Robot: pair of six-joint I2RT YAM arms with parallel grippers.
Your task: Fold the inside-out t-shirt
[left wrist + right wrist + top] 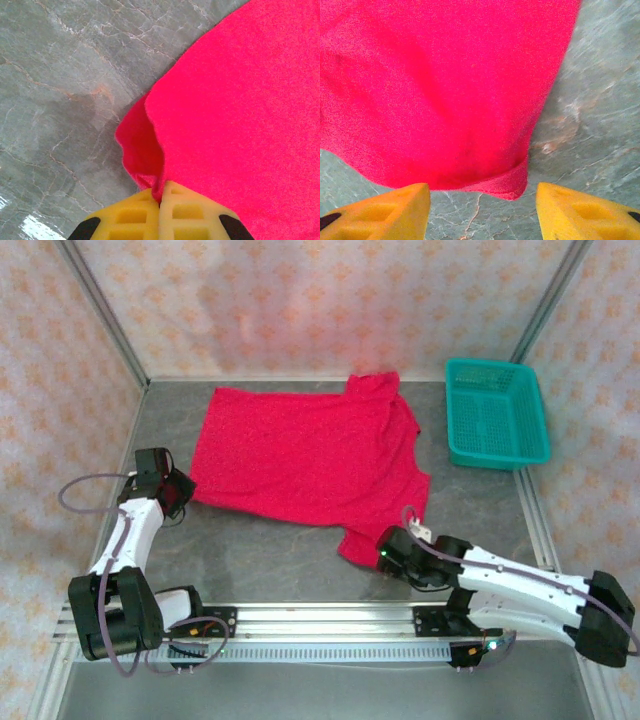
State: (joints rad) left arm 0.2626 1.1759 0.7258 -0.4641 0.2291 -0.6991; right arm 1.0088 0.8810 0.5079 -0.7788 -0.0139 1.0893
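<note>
Top view: the shirt (pixel 310 455) lies spread flat on the table (pixel 270 560), with the basket (pixel 495 415) at 2 o'clock from it, set apart. The left gripper (pixel 182 492) sits at the shirt's 8 o'clock corner. The right gripper (pixel 385 552) sits at its 5 o'clock edge, on the near sleeve.

Left wrist view: the left gripper (pixel 161 197) is clamped together on the shirt (pixel 240 100). A fold of red cloth is pinched between the yellow fingers (pixel 130 215) at 6 o'clock, and bare table (pixel 60 75) lies toward 10 o'clock.

Right wrist view: the right gripper (pixel 482 202) has its fingers (pixel 395 210) wide apart. The sleeve hem of the shirt (pixel 445 90) hangs into the gap between them at 12 o'clock and is not pinched.

I judge this to be the grasping step before the first fold, with one corner secured and the other not. The next move calls for the right gripper to ease toward 12 o'clock, low to the table, and close on the hem. Then both arms can lift together and carry the near edge over.
</note>
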